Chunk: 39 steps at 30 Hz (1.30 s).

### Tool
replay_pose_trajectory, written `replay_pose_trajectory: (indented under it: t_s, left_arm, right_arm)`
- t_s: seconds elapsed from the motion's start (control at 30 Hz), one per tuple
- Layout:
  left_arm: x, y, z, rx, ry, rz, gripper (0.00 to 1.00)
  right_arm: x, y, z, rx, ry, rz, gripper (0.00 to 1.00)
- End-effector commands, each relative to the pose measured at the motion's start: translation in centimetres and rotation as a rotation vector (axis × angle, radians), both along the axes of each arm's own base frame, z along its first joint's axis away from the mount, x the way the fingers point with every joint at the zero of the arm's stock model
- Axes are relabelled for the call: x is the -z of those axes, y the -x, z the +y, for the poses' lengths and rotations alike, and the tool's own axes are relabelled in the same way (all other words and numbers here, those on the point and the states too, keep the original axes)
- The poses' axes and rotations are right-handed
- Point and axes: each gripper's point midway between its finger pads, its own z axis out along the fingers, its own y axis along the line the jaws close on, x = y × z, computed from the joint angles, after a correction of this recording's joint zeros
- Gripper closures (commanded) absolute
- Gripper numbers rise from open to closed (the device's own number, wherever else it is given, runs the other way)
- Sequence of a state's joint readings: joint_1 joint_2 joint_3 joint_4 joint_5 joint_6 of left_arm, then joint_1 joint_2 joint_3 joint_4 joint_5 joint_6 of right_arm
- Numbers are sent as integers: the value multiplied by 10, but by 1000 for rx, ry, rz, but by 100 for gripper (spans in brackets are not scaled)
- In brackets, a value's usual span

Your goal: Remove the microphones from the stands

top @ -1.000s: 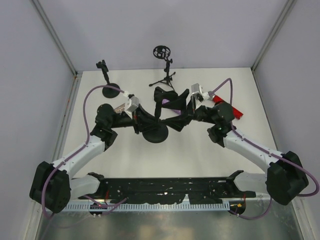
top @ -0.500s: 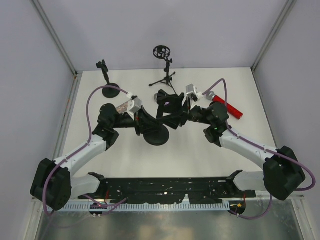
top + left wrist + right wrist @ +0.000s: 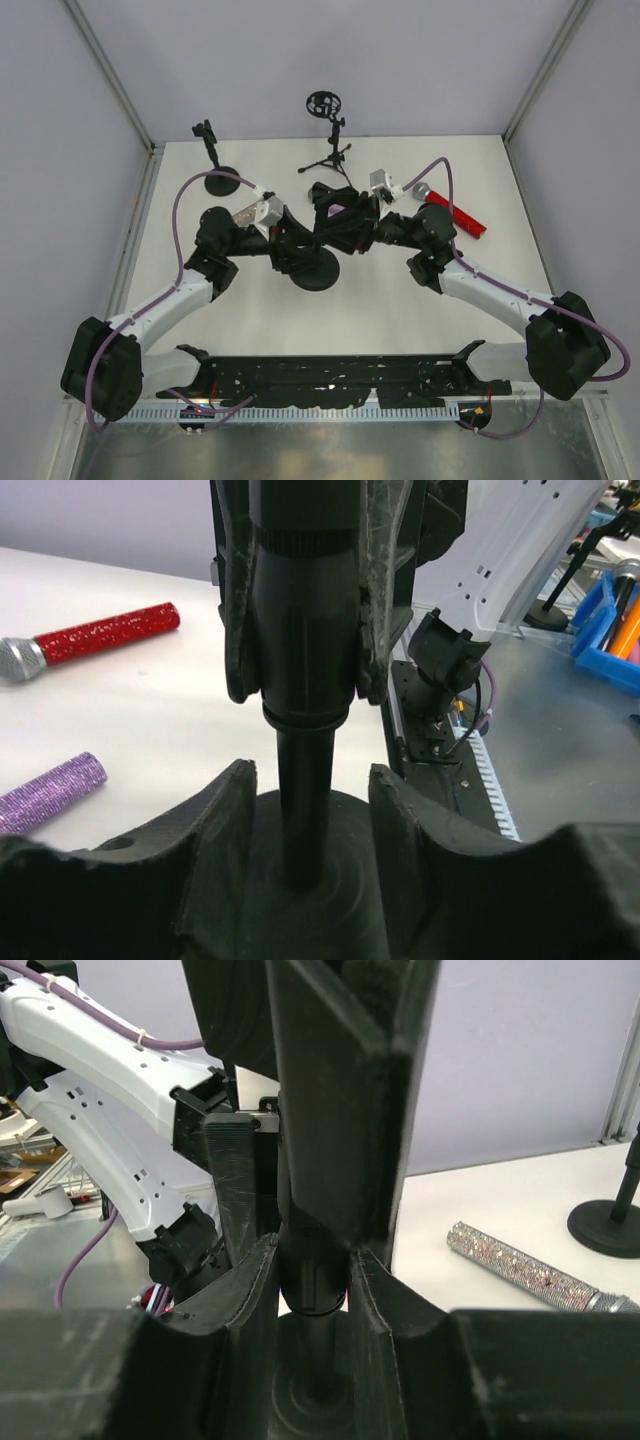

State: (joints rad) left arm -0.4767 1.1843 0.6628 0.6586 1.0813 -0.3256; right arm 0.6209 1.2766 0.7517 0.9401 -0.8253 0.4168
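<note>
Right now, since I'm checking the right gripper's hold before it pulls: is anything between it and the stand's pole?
Nothing visible. The right gripper is shut directly on the thick black sleeve of the stand; the left gripper straddles the thinner pole lower down, with a gap on each side.

A red microphone point(image 3: 452, 210) is lying flat on the white tabletop point(image 3: 400, 310) at about two o'clock. A tripod stand point(image 3: 330, 155) is standing at twelve o'clock and a small round-based stand point(image 3: 221, 181) at ten. A silver glitter microphone point(image 3: 525, 1269) is lying beside it.
</note>
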Motion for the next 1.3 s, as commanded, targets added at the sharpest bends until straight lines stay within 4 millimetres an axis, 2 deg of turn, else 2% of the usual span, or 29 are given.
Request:
replay_pose_trajectory:
  t_s: [0.0,0.07,0.1,0.27,0.4,0.47,0.6,0.7,0.87,0.97,1.0,1.03,1.07,1.1,1.13,1.27]
  left_arm:
    - [-19,-3,-1,-7,27,-86,33]
    - [-19,-4,-1,-11,21,-89,7]
    - [-19,-5,0,-16,18,-88,1]
    - [-21,-12,5,-51,17,-91,0]
    - [-25,-27,13,-129,18,-103,0]
    - [-28,-39,20,-195,15,-106,1]
    - [-35,-63,42,-315,-7,-141,0]
    - [-42,-70,57,-364,-7,-170,1]
    - [-54,-75,76,-424,-78,-231,1]
    - [-58,-81,90,-508,-165,-271,0]
    - [-59,-82,94,-526,-187,-280,0]
    - [-55,-81,98,-540,-216,-270,0]
    - [-54,-82,101,-558,-227,-276,0]
    - [-52,-84,106,-590,-241,-274,0]
    - [-49,-86,112,-625,-255,-270,0]
    - [-33,-84,133,-736,-315,-249,0]
  right_arm:
    - [-24,6,-3,3,-48,-86,94]
    - [-27,7,-5,8,-50,-97,94]
    - [-27,7,-6,11,-48,-97,94]
    - [-36,-1,-17,63,-64,-110,95]
    - [-43,-10,-28,121,-73,-132,94]
    - [-45,-18,-35,168,-72,-140,94]
    - [-51,-47,-59,326,-53,-170,95]
    - [-52,-82,-89,516,-22,-182,95]
    - [-57,-135,-155,789,7,-195,95]
    - [-47,-163,-195,935,40,-188,95]
    - [-42,-175,-216,1006,54,-175,95]
    - [-37,-181,-227,1040,60,-167,95]
    - [-32,-193,-248,1112,64,-153,94]
    - [-29,-198,-256,1140,65,-149,94]
    - [-22,-210,-283,1227,77,-134,95]
    - [-15,-239,-337,1427,93,-135,95]
